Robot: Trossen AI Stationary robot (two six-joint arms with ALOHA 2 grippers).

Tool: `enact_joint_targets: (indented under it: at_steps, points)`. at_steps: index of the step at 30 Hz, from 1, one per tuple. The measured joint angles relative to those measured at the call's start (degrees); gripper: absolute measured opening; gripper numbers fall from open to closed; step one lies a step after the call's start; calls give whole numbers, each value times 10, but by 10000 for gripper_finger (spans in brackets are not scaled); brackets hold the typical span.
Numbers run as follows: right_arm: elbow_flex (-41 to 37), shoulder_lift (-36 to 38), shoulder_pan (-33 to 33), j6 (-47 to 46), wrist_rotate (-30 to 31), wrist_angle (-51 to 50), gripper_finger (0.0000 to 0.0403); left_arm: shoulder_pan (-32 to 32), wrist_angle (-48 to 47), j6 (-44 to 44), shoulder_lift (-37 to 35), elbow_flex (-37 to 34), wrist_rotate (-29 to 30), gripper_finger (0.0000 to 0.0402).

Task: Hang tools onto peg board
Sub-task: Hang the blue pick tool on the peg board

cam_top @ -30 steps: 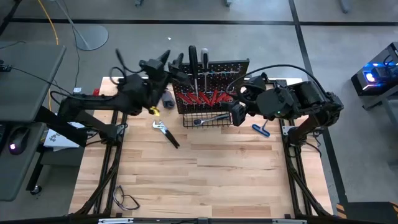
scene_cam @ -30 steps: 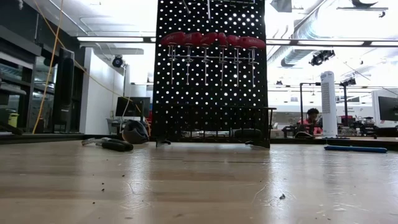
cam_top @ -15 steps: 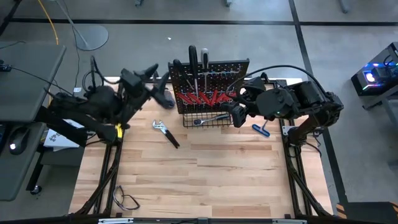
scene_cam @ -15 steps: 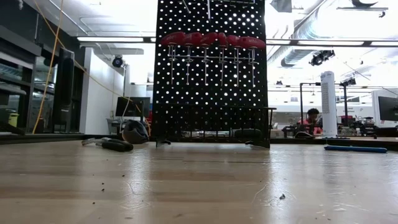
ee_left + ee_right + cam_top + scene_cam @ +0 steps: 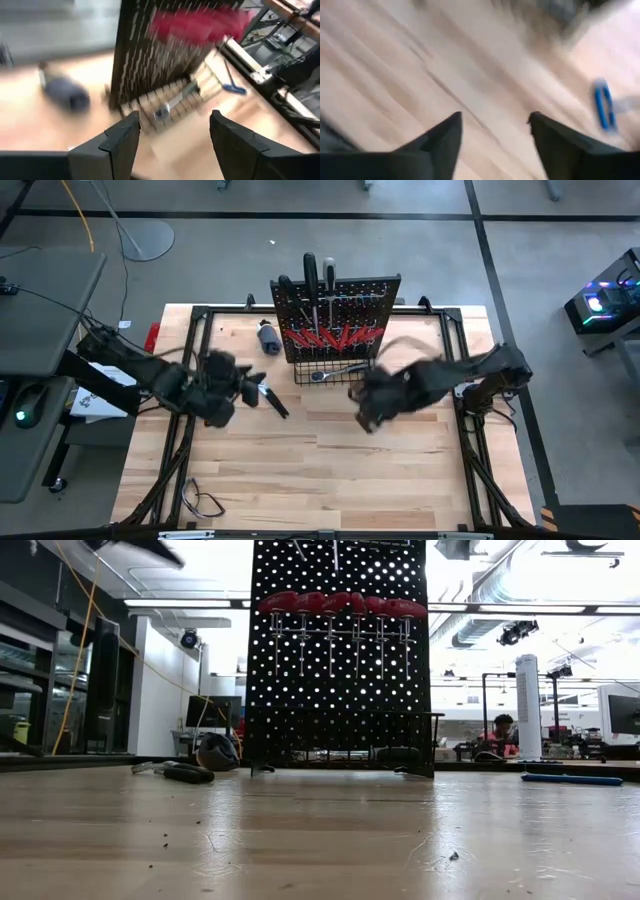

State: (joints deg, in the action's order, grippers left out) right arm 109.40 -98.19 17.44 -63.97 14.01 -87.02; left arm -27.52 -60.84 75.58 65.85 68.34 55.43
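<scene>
While red-handled screwdrivers (image 5: 330,337) already hang on the peg board (image 5: 350,288), you still have pliers (image 5: 270,398) and a blue T-handled tool (image 5: 572,779) lying on the bench (image 5: 330,470). Left end effector (image 5: 172,135) and right end effector (image 5: 495,135) are both released, empty.

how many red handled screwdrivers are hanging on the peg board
6 by the low view: the red-handled screwdrivers hang side by side in one row in the lower half of the peg board. Their handles overlap, so one more may be hidden.
</scene>
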Motion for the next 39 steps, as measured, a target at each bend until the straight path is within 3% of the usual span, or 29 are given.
enact_joint_targets:
  at_steps: [3,5,7,11,20,29,34,39]
  points:
    - [-157,1,11,-29,-70,6,153,-27,43,98,-20,-60,-20,220]
    - [-249,8,21,-47,-106,25,67,-47,90,116,-28,-93,-26,220]
    - [-331,28,26,-64,-130,45,20,-62,135,116,-34,-115,-27,220]
    - [-479,77,-12,-110,-153,90,5,-77,163,113,-41,-124,-26,220]
    - [-657,131,-168,-109,-62,229,0,-80,199,98,-42,-124,-30,220]
    - [-701,131,-247,-94,44,293,0,-77,257,83,-40,-124,-39,220]
    - [-709,131,-270,-49,42,369,0,-77,265,83,-36,-124,-39,220]
    - [-708,104,-272,-63,38,386,0,-76,265,82,-36,-124,-39,220]
